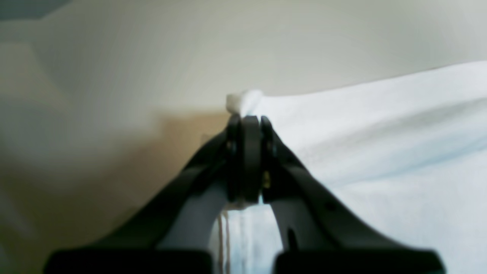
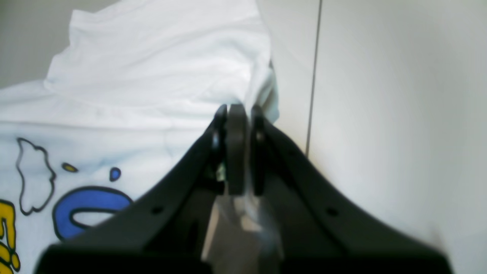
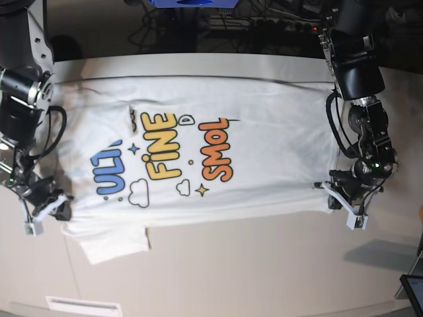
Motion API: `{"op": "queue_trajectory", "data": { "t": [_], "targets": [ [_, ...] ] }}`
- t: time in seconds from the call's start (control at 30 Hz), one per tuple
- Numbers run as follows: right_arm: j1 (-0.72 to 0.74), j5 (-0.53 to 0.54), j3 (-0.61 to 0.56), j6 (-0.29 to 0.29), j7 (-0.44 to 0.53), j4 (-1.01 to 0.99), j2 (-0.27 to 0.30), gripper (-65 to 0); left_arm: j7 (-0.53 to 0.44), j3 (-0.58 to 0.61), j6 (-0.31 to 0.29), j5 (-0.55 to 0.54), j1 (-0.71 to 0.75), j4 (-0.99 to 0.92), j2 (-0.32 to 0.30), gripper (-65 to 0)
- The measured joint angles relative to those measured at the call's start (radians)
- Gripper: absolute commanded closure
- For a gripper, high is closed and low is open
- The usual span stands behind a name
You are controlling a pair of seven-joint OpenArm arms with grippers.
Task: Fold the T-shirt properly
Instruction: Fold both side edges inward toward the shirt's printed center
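The T-shirt (image 3: 198, 132) is partly folded over the pale table (image 3: 231, 271), its near edge held up by both grippers, print side up, reading "ULTRA FINE SMOL". My left gripper (image 3: 327, 190) is at the shirt's near right corner, shut on a pinch of its white edge. In the left wrist view the jaws (image 1: 245, 118) are closed with a nub of the cloth (image 1: 380, 133) poking out past them. My right gripper (image 3: 63, 203) is at the shirt's near left edge, next to the sleeve (image 3: 112, 241). In the right wrist view it (image 2: 236, 112) is shut on the white fabric (image 2: 152, 76) beside the blue print.
Cables (image 3: 172, 26) run along the table's far edge. A thin seam (image 2: 314, 76) crosses the table surface. A white label (image 3: 82, 306) lies at the front left, and a dark screen corner (image 3: 413, 290) shows at the lower right.
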Motion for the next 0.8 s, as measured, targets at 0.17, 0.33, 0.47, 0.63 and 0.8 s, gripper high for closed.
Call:
{"op": "queue_trajectory", "data": {
  "t": [0.17, 0.33, 0.47, 0.63, 0.8],
  "targets": [
    [-0.103, 0.080, 0.001, 0.000, -0.006, 0.169, -0.001, -0.1, -0.001, 0.000, 0.000, -0.001, 0.029, 0.058, 0.000, 0.0],
    [-0.156, 0.137, 0.000, 0.000, -0.074, 0.275, 0.003, -0.1, -0.001, 0.000, 0.000, -0.001, 0.068, 0.113, 0.000, 0.0],
    [-0.207, 0.139, -0.001, 0.000, -0.084, 0.373, -0.001, -0.1, -0.001, 0.000, 0.000, -0.002, 0.103, 0.166, -0.001, 0.0],
    [-0.236, 0.139, 0.000, 0.000, -0.138, 0.442, 0.000, -0.1, 0.000, -0.002, 0.000, -0.001, 0.160, 0.234, 0.000, 0.0],
    [-0.262, 0.139, 0.000, 0.000, -0.205, 0.501, 0.000, -0.1, 0.054, -0.006, 0.000, -0.005, 0.186, 0.290, 0.000, 0.0]
  ]
}}
